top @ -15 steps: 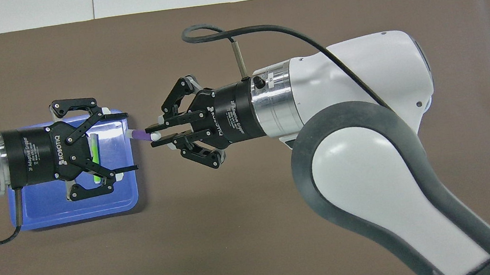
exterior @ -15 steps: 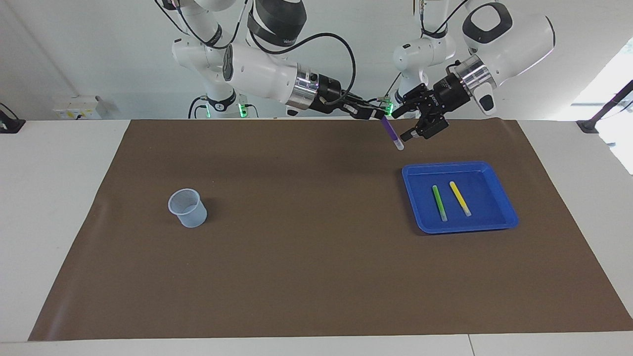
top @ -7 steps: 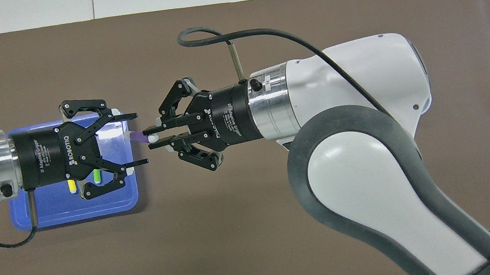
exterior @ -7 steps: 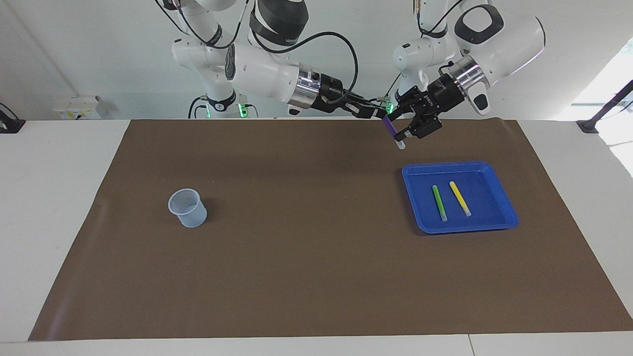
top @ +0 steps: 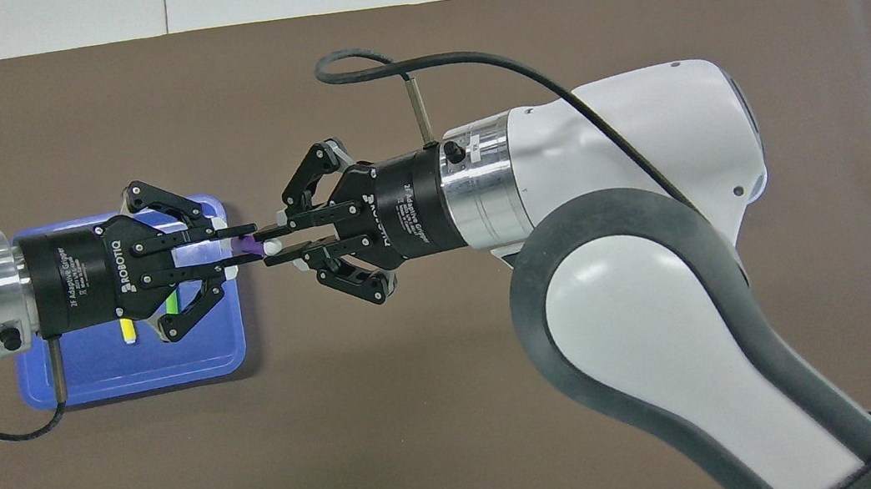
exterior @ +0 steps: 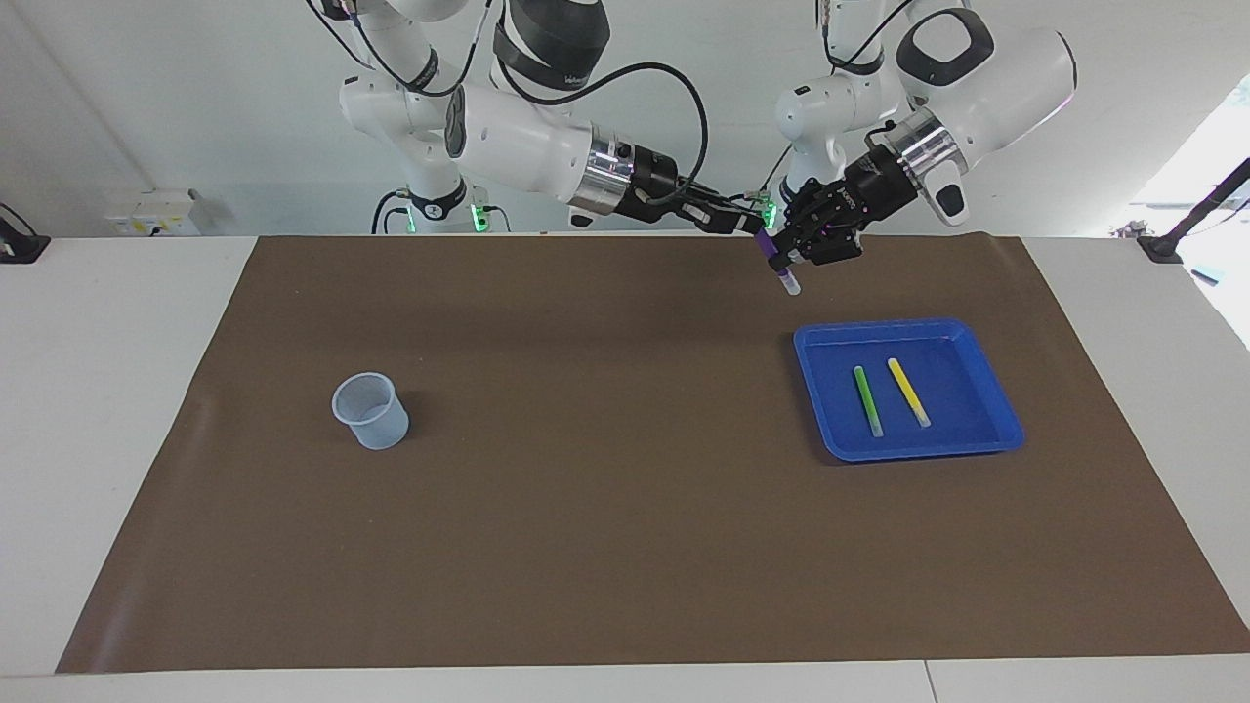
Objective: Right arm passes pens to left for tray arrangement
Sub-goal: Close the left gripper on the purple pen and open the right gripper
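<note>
The purple pen (exterior: 775, 258) hangs tilted in the air over the brown mat, whitish end down, between both grippers. It also shows in the overhead view (top: 243, 244). My right gripper (exterior: 754, 227) (top: 264, 248) is shut on its upper end. My left gripper (exterior: 791, 257) (top: 244, 247) is closing its fingers around the pen's lower part. The blue tray (exterior: 962, 337) (top: 165, 366) lies toward the left arm's end. The green pen (exterior: 867, 400) (top: 171, 303) and the yellow pen (exterior: 908, 392) (top: 127, 330) lie side by side in it.
A small translucent bluish cup (exterior: 371, 410) stands upright on the brown mat (exterior: 605, 469) toward the right arm's end. The right arm covers it in the overhead view. White table (exterior: 107, 391) borders the mat on all sides.
My left gripper moved in toward the purple pen with open fingers and is now closing them around it. My right gripper kept hold of the pen and barely moved.
</note>
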